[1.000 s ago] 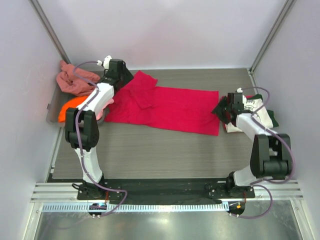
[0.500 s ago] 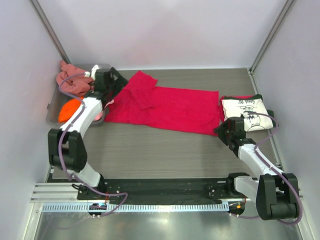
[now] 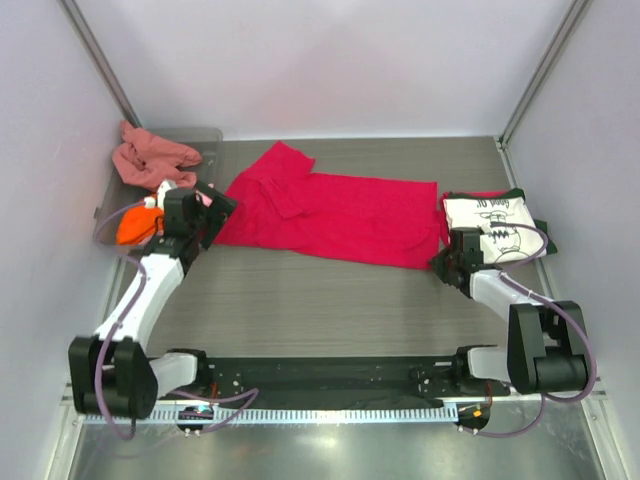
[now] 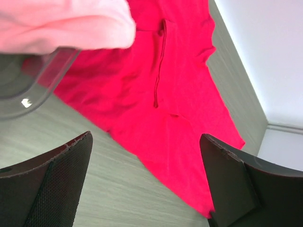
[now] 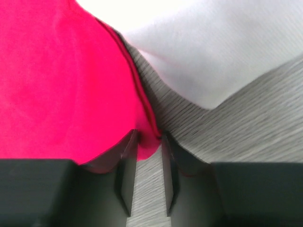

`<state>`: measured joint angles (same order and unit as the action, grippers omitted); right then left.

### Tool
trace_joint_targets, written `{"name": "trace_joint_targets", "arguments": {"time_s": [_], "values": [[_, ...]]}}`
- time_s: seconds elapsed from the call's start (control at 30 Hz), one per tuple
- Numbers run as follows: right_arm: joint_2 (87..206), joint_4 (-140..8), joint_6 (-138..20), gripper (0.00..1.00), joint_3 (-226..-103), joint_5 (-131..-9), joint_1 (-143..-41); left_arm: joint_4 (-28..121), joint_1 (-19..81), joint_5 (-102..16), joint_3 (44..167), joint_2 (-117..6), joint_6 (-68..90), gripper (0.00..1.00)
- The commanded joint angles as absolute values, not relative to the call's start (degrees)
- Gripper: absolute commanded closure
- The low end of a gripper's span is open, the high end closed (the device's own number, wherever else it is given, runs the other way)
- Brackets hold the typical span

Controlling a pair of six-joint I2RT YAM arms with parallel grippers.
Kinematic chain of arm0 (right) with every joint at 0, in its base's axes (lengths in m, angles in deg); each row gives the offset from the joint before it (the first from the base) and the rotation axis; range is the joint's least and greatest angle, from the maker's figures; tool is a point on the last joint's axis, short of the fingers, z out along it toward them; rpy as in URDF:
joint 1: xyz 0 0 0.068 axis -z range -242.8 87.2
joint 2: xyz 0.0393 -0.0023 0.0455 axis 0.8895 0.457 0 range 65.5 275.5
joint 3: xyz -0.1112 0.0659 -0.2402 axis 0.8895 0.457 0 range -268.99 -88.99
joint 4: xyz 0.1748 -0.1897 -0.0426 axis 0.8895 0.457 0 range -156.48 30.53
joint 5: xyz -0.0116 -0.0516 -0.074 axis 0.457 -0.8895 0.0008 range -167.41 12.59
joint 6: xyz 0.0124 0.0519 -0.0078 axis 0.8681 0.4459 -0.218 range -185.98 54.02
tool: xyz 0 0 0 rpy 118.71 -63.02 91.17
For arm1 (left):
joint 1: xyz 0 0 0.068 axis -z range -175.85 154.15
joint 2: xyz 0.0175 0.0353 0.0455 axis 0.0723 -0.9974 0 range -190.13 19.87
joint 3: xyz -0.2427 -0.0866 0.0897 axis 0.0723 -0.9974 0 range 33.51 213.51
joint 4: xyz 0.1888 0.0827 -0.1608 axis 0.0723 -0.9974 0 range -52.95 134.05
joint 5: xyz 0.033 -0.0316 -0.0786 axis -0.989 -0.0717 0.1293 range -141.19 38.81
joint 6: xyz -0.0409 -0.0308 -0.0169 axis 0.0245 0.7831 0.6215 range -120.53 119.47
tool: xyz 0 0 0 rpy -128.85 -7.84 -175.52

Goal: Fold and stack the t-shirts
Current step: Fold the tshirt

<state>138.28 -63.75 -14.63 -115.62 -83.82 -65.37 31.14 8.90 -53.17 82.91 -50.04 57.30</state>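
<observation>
The crimson-red t-shirt (image 3: 340, 215) lies spread flat across the middle of the table. My left gripper (image 3: 212, 205) is open and empty over the shirt's left edge; in the left wrist view (image 4: 146, 137) the red cloth (image 4: 180, 94) lies between and beyond its wide-apart fingers. My right gripper (image 3: 445, 262) is at the shirt's near right corner. In the right wrist view (image 5: 149, 135) its jaws are nearly closed, with the red corner (image 5: 57, 75) between the tips. The folded cream t-shirt (image 3: 495, 225) with dark print lies on a dark green one (image 3: 547, 243) at the right.
A clear grey bin (image 3: 108, 200) stands at the left wall and holds a salmon-pink shirt (image 3: 150, 160) and an orange one (image 3: 135, 225). The bin's rim (image 4: 38, 80) and a light pink shirt (image 4: 61, 23) show close to my left gripper. The cream shirt's edge (image 5: 203, 47) lies just beyond my right fingers.
My left arm has pulled back from the far bin corner to the red shirt's near left edge. My right arm left the cream stack and came down onto the shirt's near right corner.
</observation>
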Motion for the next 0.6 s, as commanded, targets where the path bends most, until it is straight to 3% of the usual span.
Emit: {"name": "trace_joint_targets", "arguments": {"time_s": [0.0,0.03,0.07,0.1,0.3,0.57], "values": [[140.47,-64.02,-14.21,0.74,-117.89,-86.81,-65.44,30.17,8.80,-57.25,78.87,-44.03,60.11,0.06],[140.65,-63.32,-14.65,0.81,-118.42,-86.99,-65.44,30.08,8.89,-57.60,77.90,-43.15,61.08,0.07],[140.82,-62.44,-15.78,0.96,-119.04,-87.25,-65.44,29.47,8.89,-57.95,76.06,-41.75,61.26,0.07],[140.57,-61.56,-16.75,0.99,-120.18,-87.25,-65.35,29.11,8.89,-58.65,75.26,-41.22,61.52,0.08],[130.92,-54.18,-21.32,0.99,-118.44,-91.47,-60.09,29.28,13.01,-62.08,69.73,-39.89,63.37,0.13],[125.71,-52.76,-23.70,0.99,-114.65,-89.10,-53.49,35.51,16.98,-69.29,62.78,-39.45,69.34,0.28]]}}
